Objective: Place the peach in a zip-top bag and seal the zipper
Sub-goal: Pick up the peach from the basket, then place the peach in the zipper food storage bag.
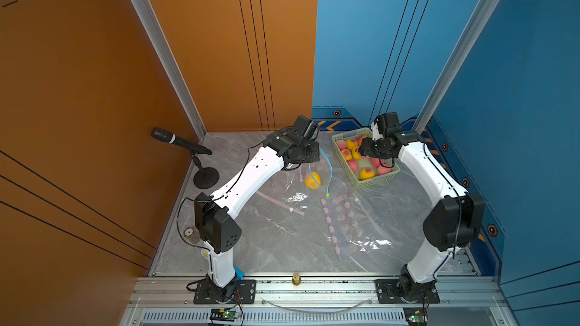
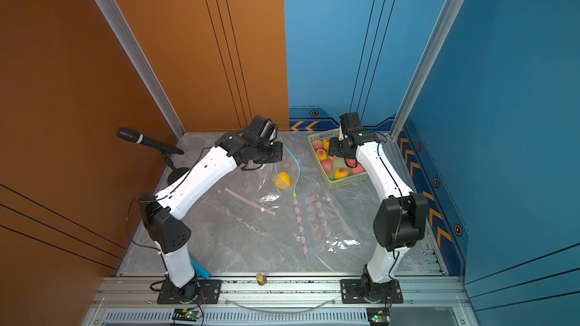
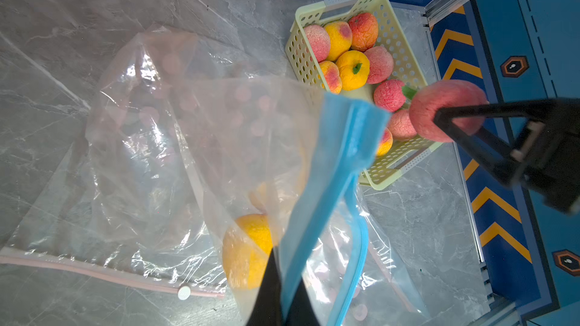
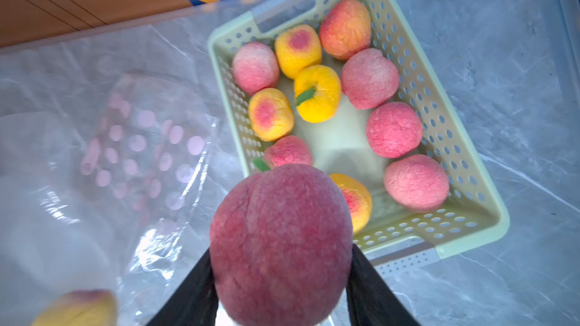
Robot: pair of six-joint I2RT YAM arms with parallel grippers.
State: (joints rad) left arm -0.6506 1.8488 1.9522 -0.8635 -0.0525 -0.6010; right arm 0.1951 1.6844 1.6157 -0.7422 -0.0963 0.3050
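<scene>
My right gripper (image 4: 281, 261) is shut on a pink-red peach (image 4: 281, 239), held just above the near end of the pale green basket (image 4: 470, 230). The left wrist view shows this peach (image 3: 445, 111) between the black fingers (image 3: 489, 109). My left gripper (image 3: 284, 277) is shut on the blue zipper edge of a clear zip-top bag (image 3: 339, 158) and lifts it, so the mouth gapes. A yellow-orange peach (image 3: 248, 252) lies inside that bag. In both top views the bag's blue zipper (image 1: 326, 170) (image 2: 296, 170) loops between the two grippers.
Several more peaches fill the basket (image 1: 373, 181) at the back right corner. Other clear bags with pink zippers (image 1: 279, 205) and pink dots (image 1: 345, 221) lie flat on the marble table. A microphone on a stand (image 1: 179, 141) is at the back left.
</scene>
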